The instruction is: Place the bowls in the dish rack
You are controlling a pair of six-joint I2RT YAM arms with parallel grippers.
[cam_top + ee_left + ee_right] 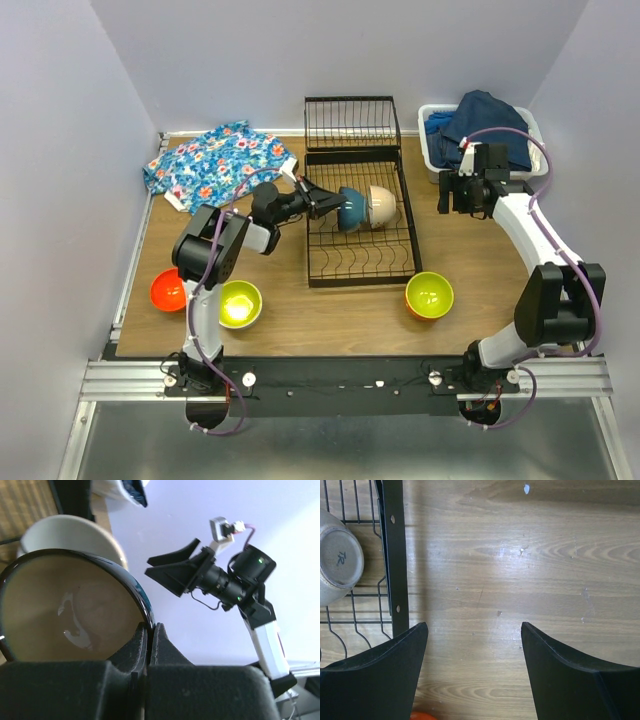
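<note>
The black wire dish rack (364, 262) stands mid-table. A beige bowl (382, 205) stands on edge in its slots. My left gripper (325, 203) is shut on the rim of the dark blue bowl (350, 209) and holds it on edge in the rack, next to the beige one. In the left wrist view the gripper (150, 630) pinches the bowl's dark rim, with its tan inside (70, 610) showing. My right gripper (455, 192) is open and empty over bare wood right of the rack (392, 555). Red-orange (167, 290), yellow-green (240, 303) and orange-lime (429, 295) bowls sit on the table.
A floral cloth (220, 165) lies at the back left. A white bin of blue clothes (480, 135) stands at the back right. The rack's hinged wire end panel (350, 122) stands up at the back. The beige bowl's base (337, 555) shows in the right wrist view.
</note>
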